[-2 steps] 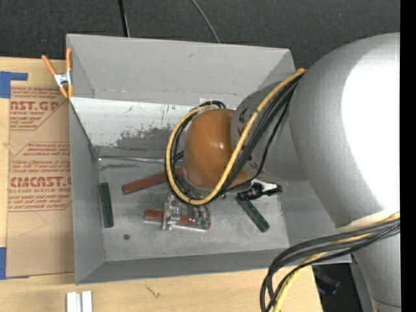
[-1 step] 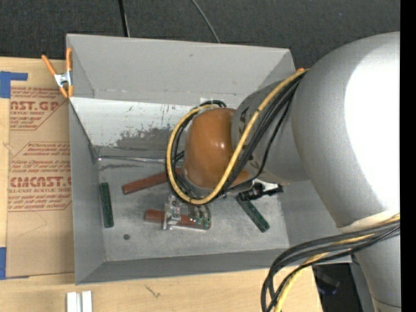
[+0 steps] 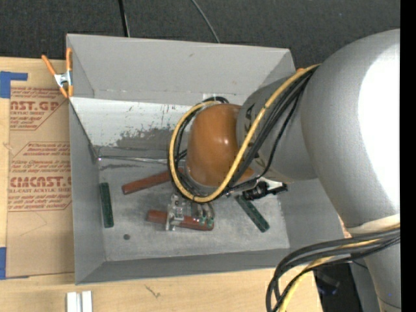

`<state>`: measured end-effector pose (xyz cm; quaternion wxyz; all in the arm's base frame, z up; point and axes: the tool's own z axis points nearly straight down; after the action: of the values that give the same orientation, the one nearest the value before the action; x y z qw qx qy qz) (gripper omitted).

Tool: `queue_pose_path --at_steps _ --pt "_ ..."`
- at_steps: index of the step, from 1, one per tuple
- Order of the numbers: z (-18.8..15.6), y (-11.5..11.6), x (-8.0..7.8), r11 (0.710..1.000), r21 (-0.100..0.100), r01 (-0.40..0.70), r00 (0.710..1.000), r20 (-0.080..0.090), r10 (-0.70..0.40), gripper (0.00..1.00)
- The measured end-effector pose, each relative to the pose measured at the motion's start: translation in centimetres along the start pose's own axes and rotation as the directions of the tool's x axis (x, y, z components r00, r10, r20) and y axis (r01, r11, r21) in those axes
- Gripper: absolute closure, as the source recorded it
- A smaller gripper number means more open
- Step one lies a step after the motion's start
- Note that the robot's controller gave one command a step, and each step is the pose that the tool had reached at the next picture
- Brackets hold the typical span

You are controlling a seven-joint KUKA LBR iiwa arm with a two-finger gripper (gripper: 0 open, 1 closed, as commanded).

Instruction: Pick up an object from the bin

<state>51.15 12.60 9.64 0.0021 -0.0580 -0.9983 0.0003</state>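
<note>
A slim, flat reddish-brown stick (image 3: pixel 158 217) with a green right end lies on the scuffed grey metal floor of the bin (image 3: pixel 130 242), lower middle of the frame, its long axis running left to right and dipping slightly rightward. The gripper (image 3: pixel 177 216) is down on its middle; whether it is spread or pinching, I cannot tell. A brown stick (image 3: pixel 144 184) lies just above, tilted.

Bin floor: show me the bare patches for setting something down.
Bare: the lower-left floor between the left green stick and the gripper; also the lower-right corner below the right green stick. Crowded: the middle, around the brown stick and red piece.
</note>
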Motion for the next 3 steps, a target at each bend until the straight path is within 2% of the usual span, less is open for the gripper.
queue_pose_path --at_steps 2,3 --pt "-3.0 0.1 -0.1 1.0 -0.003 0.001 1.0 0.006 -0.001 1.0" --pt "-3.8 0.1 -0.1 1.0 -0.002 0.001 1.0 0.003 -0.001 1.0"
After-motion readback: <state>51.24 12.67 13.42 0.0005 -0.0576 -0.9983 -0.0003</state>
